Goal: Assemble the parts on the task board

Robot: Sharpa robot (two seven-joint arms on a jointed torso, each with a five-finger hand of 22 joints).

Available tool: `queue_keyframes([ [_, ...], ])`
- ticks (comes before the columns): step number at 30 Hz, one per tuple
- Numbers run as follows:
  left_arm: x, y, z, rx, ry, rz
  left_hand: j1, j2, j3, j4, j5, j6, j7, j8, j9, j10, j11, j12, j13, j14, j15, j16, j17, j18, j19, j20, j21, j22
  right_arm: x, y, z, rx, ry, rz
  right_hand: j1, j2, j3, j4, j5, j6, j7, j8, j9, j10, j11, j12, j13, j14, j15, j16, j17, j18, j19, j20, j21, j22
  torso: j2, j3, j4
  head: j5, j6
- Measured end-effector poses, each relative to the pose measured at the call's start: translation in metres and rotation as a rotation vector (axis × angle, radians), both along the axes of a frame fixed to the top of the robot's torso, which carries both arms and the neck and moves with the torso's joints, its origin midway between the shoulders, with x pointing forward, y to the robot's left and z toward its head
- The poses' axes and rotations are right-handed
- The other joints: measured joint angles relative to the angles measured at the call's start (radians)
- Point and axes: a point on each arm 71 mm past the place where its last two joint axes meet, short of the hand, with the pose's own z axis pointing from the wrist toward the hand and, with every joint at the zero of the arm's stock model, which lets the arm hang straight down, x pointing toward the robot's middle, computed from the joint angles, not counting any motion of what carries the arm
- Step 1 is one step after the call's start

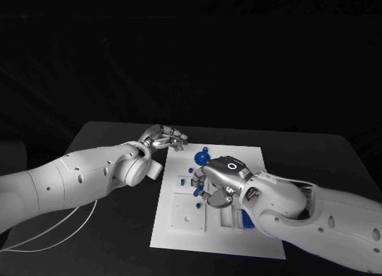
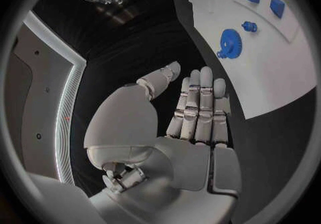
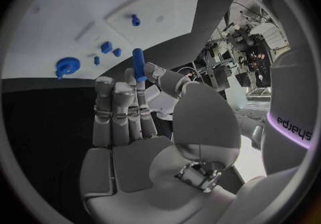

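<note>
Grip on the blue peg (image 3: 138, 65) is a pinch between thumb and fingertips of the right robot hand (image 1: 217, 183), leaving its lower end free, probably for insertion. That hand hovers over the middle of the white board (image 1: 184, 225). The left robot hand (image 1: 164, 137) holds nothing, fingers loosely apart, off the board's far corner above the worktop (image 1: 108, 137). The blue gear (image 2: 229, 40) lies on the board's far end, near that hand.
</note>
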Motion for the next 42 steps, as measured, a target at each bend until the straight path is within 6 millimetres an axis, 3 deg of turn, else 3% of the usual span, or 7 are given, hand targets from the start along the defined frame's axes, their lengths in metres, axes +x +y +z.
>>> queue_keyframes([
  [10,0.001,-0.006,0.000,-0.004,0.000,-0.008,0.000,0.000,0.000,0.000,0.000,0.000,0.000,0.000,0.000,0.000,0.000,0.000,0.000,0.000,0.000,0.000,0.001,0.000,0.000,0.000,0.000,0.001,-0.013,0.027,-0.025,-0.033,0.029,0.059,0.000,0.000,0.000,0.000,0.000,0.000,0.000,0.000,0.000,0.000,0.000,0.000,0.000,0.000,0.000,0.000,0.000,0.000,0.000,0.000,0.000,0.000,0.000,-0.0018,0.0002,0.011,-0.003],
  [19,0.001,-0.007,0.000,-0.007,0.002,-0.009,0.000,0.000,0.000,0.000,0.000,0.000,0.000,0.000,-0.001,0.000,0.000,0.000,0.000,0.000,0.000,0.000,0.002,0.000,0.000,0.000,0.000,0.001,-0.022,0.037,-0.049,-0.070,0.060,0.081,0.000,0.000,0.001,-0.001,-0.001,0.000,0.000,0.003,0.000,0.000,0.000,-0.001,0.000,0.002,0.002,0.000,0.000,0.000,0.006,-0.002,0.000,0.000,0.001,0.0000,-0.0006,0.019,-0.010],
  [42,0.001,-0.005,0.000,-0.007,0.003,-0.006,0.000,0.000,0.000,0.000,0.000,0.000,0.000,0.000,-0.001,0.000,0.000,0.000,-0.001,0.000,0.000,-0.004,0.004,0.000,0.000,0.000,0.000,0.001,-0.019,0.027,-0.058,-0.122,0.045,0.069,-0.007,0.001,0.005,-0.006,-0.001,0.002,-0.003,0.003,0.005,0.004,-0.003,0.000,0.005,0.002,0.002,0.000,0.001,0.000,0.007,0.000,0.004,0.000,0.001,0.0018,-0.0016,0.024,-0.020],
])
